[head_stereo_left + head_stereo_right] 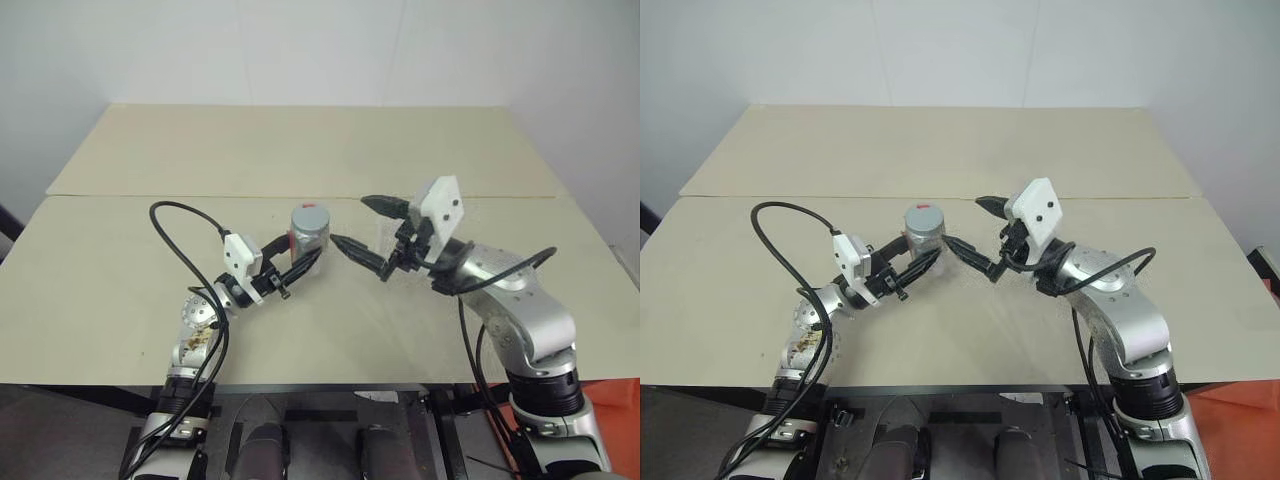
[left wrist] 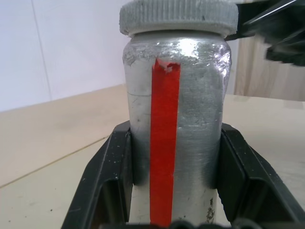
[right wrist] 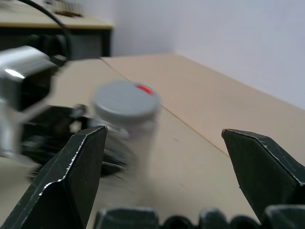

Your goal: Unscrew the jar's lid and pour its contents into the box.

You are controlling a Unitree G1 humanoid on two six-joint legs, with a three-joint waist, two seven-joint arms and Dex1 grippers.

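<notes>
Left claw point(image 1: 303, 263): clamped shut on the jar, one black finger point(image 2: 102, 186) on each side of the lower body, pressed against the silvery wall; reaches in from the near left, pointing toward the far right.
Right claw point(image 1: 367, 226): spread wide, holding nothing; one finger tip just right of the jar, the other farther off to the right, both pointing left toward the jar.
Right claw fingers point(image 3: 71, 176): apart, with the jar off toward one finger rather than centred in the gap, and clear of both.
Jar point(image 1: 308, 236): upright, near the middle of the tabletop, just on the near side of the seam between the two boards; silvery, foil-like body with a red strip point(image 2: 163, 143) running top to bottom down the side facing the left wrist camera.
Lid point(image 1: 924, 215): grey, round, ribbed around the edge, seated on top of the jar; red mark on its upper face.
Gap between the claws: small, with the nearer right fingertip close beside the jar; contact cannot be told.
Tabletop point(image 1: 300, 150): pale beige, two boards meeting at a seam across the middle; white wall behind the far edge.
Cable point(image 1: 185, 215): black, looping up from the left arm.
</notes>
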